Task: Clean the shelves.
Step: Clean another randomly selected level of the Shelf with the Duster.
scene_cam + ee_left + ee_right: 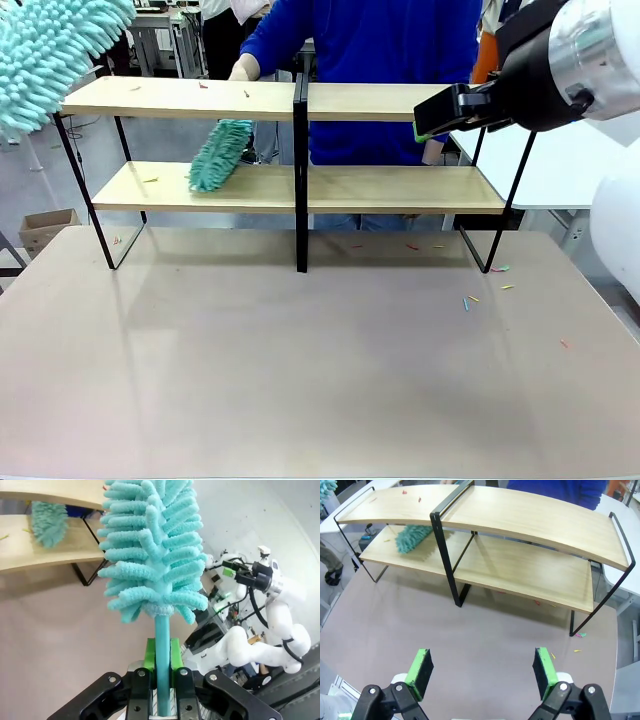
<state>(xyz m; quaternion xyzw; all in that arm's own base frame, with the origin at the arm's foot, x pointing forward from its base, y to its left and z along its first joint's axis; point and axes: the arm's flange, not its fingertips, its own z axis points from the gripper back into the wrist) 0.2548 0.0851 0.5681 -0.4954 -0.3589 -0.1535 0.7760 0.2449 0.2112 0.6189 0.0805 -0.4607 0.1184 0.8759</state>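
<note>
On the shelves (400,188), scraps (203,86) lie at 11 o'clock; cleaning looks well under way. Left gripper (162,655) pinches a duster (152,545); right gripper (482,672) spread, idle.

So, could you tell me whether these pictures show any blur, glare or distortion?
Front view: the darker duster on the lower board of the shelves is smeared by motion, and the beige tabletop faintly mirrors the frame. Right wrist view: the wide lens bows the straight boards into arcs. Left wrist view: the light duster in the left end effector is sharp.
</note>
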